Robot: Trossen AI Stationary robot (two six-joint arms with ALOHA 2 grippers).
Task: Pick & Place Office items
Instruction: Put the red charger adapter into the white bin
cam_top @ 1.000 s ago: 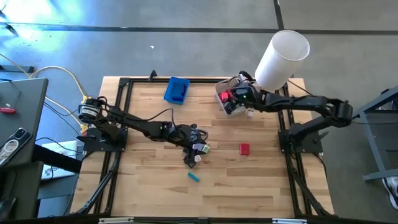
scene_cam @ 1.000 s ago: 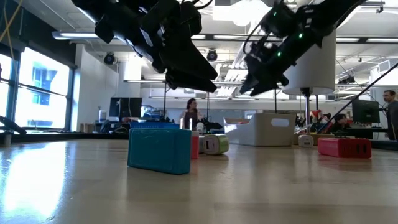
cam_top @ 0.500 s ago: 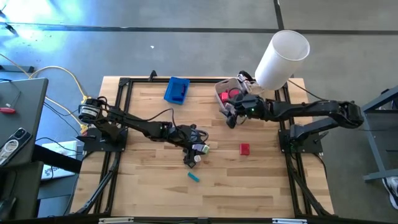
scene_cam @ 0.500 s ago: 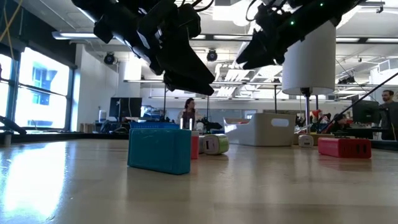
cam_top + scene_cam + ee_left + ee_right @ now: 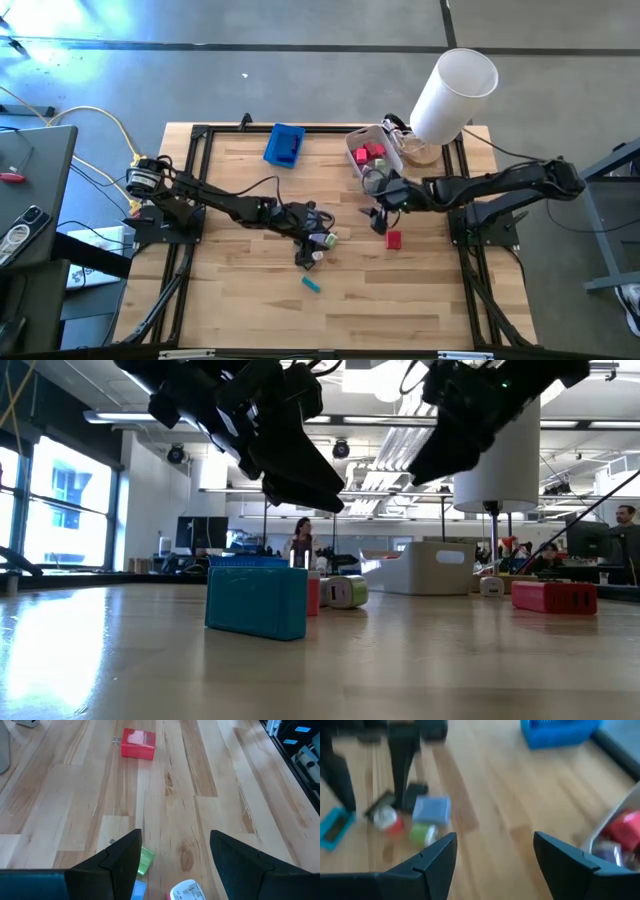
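Observation:
The office items lie on the wooden table. A small cluster sits mid-table: a green piece [image 5: 146, 860], a white roll [image 5: 187, 891] and a blue-grey block [image 5: 431, 810]. A red block [image 5: 393, 239] lies to its right, and a teal block [image 5: 312, 285] lies nearer the front edge. My left gripper [image 5: 312, 245] hangs open just over the cluster, touching nothing. My right gripper [image 5: 377, 222] hangs open in the air beside the red block, with nothing between its fingers. More red and pink pieces rest in the white bin [image 5: 368, 158].
A blue tray [image 5: 285, 145] stands at the far edge, left of the bin. A tall white cylinder [image 5: 452, 92] rises at the far right corner. Black frame rails run along the table's left and right sides. Bare wood lies toward the near edge.
My right gripper has swung from above the white bin toward the table's near edge and now hangs by the red block. It has turned as it went and stays open with nothing between its fingers. My left arm has kept still.

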